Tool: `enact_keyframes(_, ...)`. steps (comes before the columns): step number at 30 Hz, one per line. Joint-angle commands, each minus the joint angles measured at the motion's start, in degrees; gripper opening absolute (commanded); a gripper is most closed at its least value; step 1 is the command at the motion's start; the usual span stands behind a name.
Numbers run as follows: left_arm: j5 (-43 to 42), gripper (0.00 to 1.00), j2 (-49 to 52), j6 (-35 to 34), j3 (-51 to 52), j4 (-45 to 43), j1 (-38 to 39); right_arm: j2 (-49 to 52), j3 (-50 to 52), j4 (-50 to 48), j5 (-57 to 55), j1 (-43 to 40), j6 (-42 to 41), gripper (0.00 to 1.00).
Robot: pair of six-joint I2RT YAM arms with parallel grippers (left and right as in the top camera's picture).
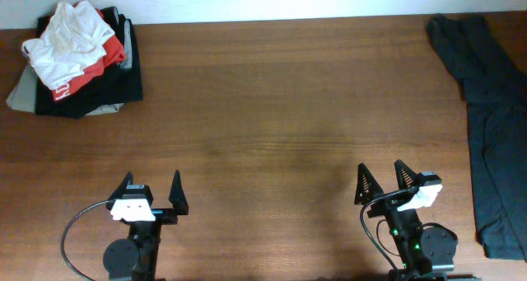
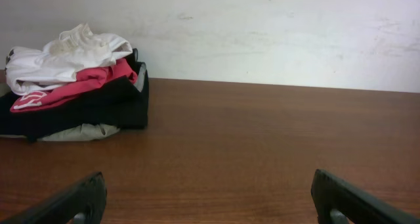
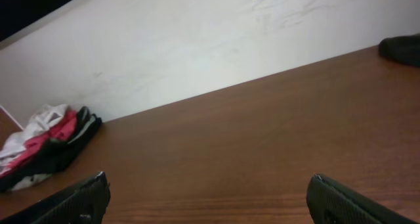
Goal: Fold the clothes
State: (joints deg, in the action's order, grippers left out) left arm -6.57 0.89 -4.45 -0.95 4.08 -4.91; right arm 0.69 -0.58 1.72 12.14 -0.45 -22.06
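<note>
A pile of clothes [image 1: 78, 54], white and red on top of black and grey, sits at the far left corner of the table; it also shows in the left wrist view [image 2: 72, 79] and the right wrist view [image 3: 46, 145]. A dark grey garment [image 1: 490, 124] lies spread along the right edge, with a bit of it in the right wrist view [image 3: 401, 50]. My left gripper [image 1: 151, 186] is open and empty near the front edge, as its wrist view shows [image 2: 207, 191]. My right gripper [image 1: 381, 176] is open and empty at the front right, as its wrist view shows [image 3: 207, 188].
The brown wooden table [image 1: 280, 108] ends at a white wall [image 2: 262, 33] at the back. A cable [image 1: 78, 223] loops beside the left arm's base.
</note>
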Motion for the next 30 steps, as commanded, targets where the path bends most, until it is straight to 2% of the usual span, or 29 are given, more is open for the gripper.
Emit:
enact_keyframes(1,0.42,0.99,-0.48,0.9,0.42,0.02,-0.24,-0.48,0.26,-0.28,1.95,-0.31,-1.44,0.99)
enact_keyframes(13,0.42,0.99,-0.48,0.9,0.42,0.02,-0.24,-0.48,0.26,-5.86,11.02,-0.31,-1.4,0.99)
enact_keyframes(21,0.42,0.99,-0.48,0.9,0.42,0.04,-0.24,-0.48,0.2,-14.19,16.22,-0.31,-1.42,0.99)
enact_keyframes(30,0.42,0.99,-0.48,0.9,0.42,0.04,-0.24,2.23,-6.99,-14.58,12.79,-0.31,-1.11,0.99)
